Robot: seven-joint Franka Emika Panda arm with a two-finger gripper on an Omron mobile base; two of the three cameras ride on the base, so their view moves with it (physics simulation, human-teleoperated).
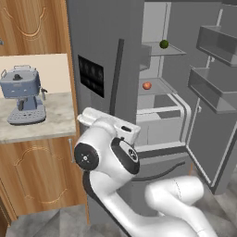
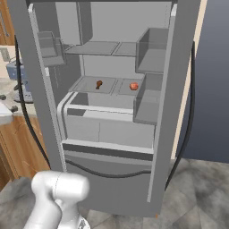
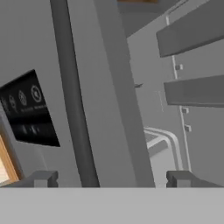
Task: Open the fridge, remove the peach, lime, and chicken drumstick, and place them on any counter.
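Observation:
The grey fridge [image 1: 104, 41] stands with both doors swung open. On a high glass shelf rests the dark green lime [image 1: 164, 44]. One shelf lower lies the orange-red peach [image 1: 146, 85] [image 2: 133, 86], and the brown chicken drumstick [image 2: 99, 83] is to its left on the same shelf. My gripper [image 3: 111, 179] is open, fingertips [image 3: 43, 178] wide apart on either side of the left door's long dark handle [image 3: 74, 109] [image 1: 116, 76], without touching it. The beige marbled counter [image 1: 55, 122] lies left of the fridge.
A blue-grey coffee machine [image 1: 22, 95] occupies the counter's left part. The open right door [image 1: 213, 92] carries deep bins and juts out at the right. The black dispenser panel [image 3: 28, 109] sits left of the handle. Wooden cabinets [image 1: 37, 171] lie below the counter.

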